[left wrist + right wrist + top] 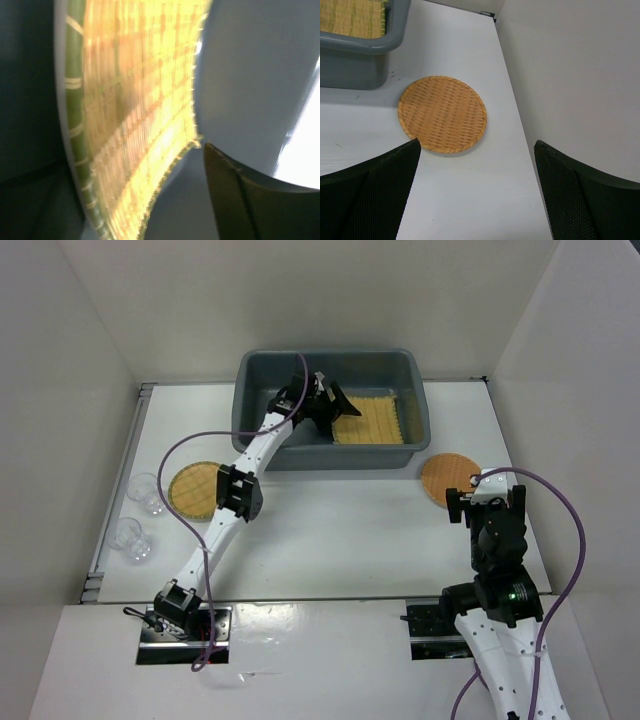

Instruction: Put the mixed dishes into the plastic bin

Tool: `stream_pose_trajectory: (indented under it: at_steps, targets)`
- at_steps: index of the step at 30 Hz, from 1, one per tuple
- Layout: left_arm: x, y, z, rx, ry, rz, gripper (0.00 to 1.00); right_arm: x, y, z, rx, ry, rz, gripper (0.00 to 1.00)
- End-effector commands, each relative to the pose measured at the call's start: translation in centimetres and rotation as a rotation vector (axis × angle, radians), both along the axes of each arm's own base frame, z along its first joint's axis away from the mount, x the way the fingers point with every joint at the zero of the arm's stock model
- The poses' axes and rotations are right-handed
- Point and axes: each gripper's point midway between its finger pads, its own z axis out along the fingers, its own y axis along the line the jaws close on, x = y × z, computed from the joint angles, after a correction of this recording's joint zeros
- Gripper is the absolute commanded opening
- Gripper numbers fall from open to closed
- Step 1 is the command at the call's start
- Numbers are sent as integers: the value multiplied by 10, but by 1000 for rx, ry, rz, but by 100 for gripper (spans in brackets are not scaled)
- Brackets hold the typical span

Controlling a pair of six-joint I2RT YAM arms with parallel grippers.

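The grey plastic bin (pixel 262 375) stands at the back centre. The square yellow mat (pixel 370 420) lies flat inside it and fills the left wrist view as a blur (pixel 135 110). My left gripper (pixel 333 400) is open inside the bin, at the mat's left edge; one finger (pixel 235 200) shows clear of the mat. One woven plate (pixel 195 488) lies left of the bin. The other plate (pixel 448 476) lies right of it, just ahead of my open, empty right gripper (pixel 476 145) in the right wrist view (pixel 442 113). Two clear cups (pixel 143 490) (pixel 130 537) stand at the far left.
White walls enclose the table on three sides; the right wall (pixel 570 75) is close to the right plate. The bin's corner (pixel 360 55) stands just behind that plate. The left arm (pixel 235 495) reaches across the left plate's edge.
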Motion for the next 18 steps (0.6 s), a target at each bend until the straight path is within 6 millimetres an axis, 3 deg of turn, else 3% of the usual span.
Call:
stream_pose_trajectory:
  at_steps: [1, 3, 6, 10, 13, 15, 16, 17, 18]
  targets:
    - [-1, 4, 37, 30, -86, -6, 93, 3, -1, 14, 13, -65, -8, 99]
    - [5, 17, 40, 110, -109, 54, 100, 3, -1, 14, 13, -65, -8, 99]
    - [5, 47, 45, 240, -82, 143, 100, 4, -3, 11, 34, -59, -30, 99]
    - [2, 73, 72, 361, -126, 209, 100, 7, -2, 6, 25, -10, -31, 99]
    - [-2, 96, 88, 495, -175, 254, 100, 9, -3, 13, -5, 34, -28, 99]
    - [-7, 114, 89, 579, -167, 287, 100, 12, -4, 29, -34, 66, -25, 99]
    - [-10, 118, 94, 600, -177, 283, 100, 11, -5, 58, -56, 30, -21, 99]
    - [-15, 121, 89, 623, -159, 265, 100, 14, -5, 70, -62, 28, -15, 99]
    - [-18, 125, 104, 632, -181, 274, 100, 26, -1, 66, -68, 99, 3, 99]
